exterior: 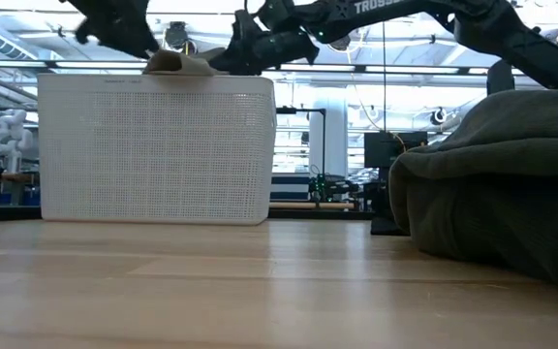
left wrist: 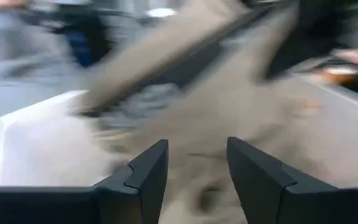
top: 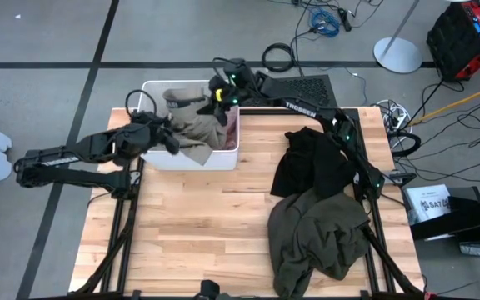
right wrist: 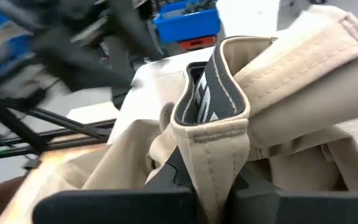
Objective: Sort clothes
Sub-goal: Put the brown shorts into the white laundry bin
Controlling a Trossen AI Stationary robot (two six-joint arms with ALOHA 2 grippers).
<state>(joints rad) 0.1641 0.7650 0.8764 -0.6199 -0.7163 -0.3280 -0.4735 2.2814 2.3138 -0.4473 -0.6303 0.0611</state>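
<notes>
I see my right claw [top: 220, 98] clamped on the tan khaki pants [top: 192, 125] over the white bin [top: 192, 161] at the tabletop's [top: 190, 242] far edge. My left claw [top: 172, 142], fingers apart, hovers over them at the bin's left side.

Two dark jointed arms, white TROSSEN lettering on right arm [top: 302, 104], green LEDs, blk angular fingers [left wrist: 148, 171].

Khaki garment [top: 192, 125] in bin; olive [top: 315, 233], black [top: 311, 162] on table.
</notes>
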